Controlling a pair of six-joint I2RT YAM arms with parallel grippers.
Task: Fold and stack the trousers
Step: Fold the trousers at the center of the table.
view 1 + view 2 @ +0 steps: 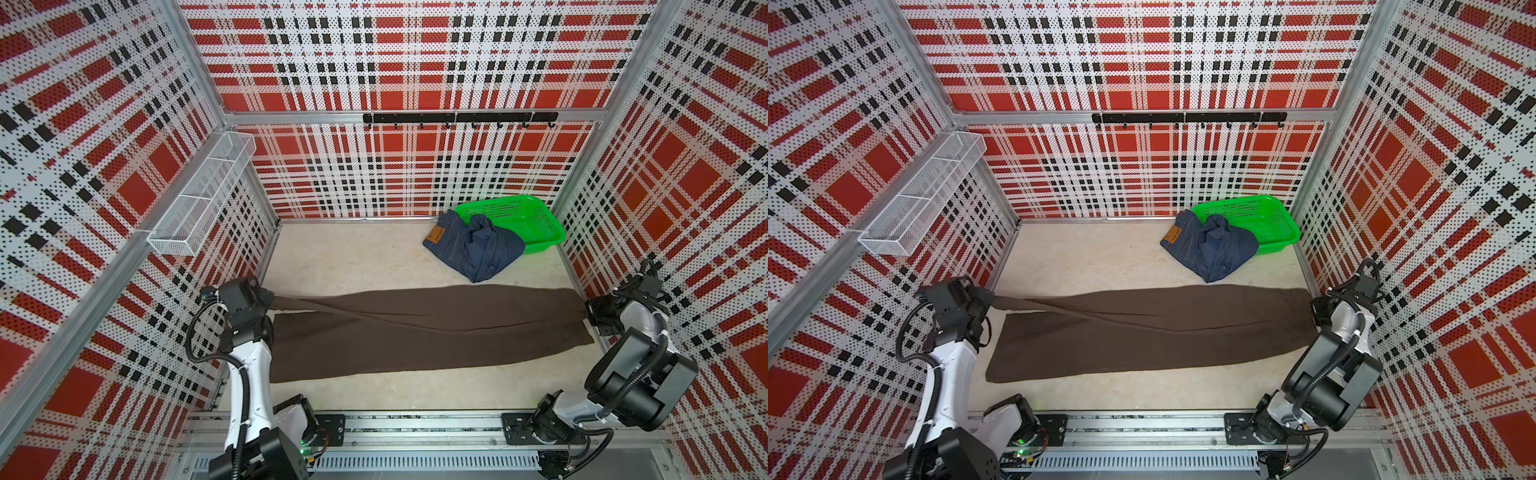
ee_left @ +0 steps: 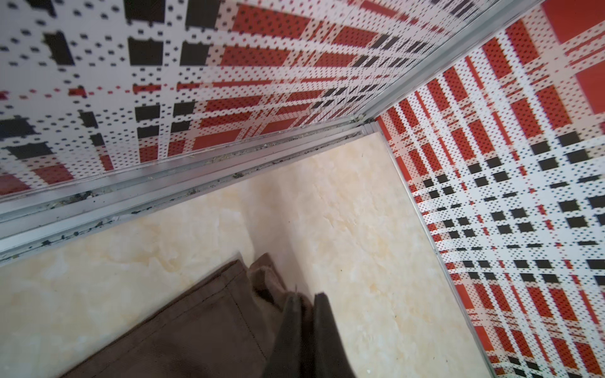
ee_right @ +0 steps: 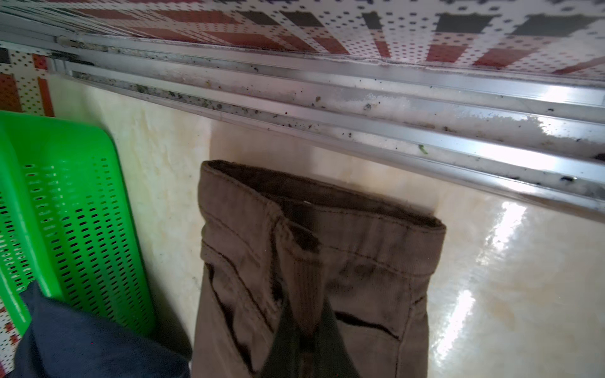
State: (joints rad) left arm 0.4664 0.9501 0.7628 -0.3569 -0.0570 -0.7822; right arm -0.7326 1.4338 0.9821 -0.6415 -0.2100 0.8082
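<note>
The table (image 1: 353,257) is beige and fills the space between the plaid walls. The brown trousers (image 1: 415,332) lie stretched across it from side to side in both top views, waistband at the right end and leg hems at the left. The near leg lies flat, and the far leg rises in a twist toward the left arm. A green basket (image 1: 524,219) sits in the far right corner. The jeans (image 1: 469,249) are a crumpled heap that drapes over the basket's near rim onto the table, and their near tip almost reaches the brown trousers. The left gripper (image 2: 306,304) is closed tight, pinching the hem of the far leg. The right gripper (image 3: 307,327) is likewise closed, pinching a fold of fabric just below the waistband. A tan patch (image 1: 436,237) shows on the jeans' waistband.
</note>
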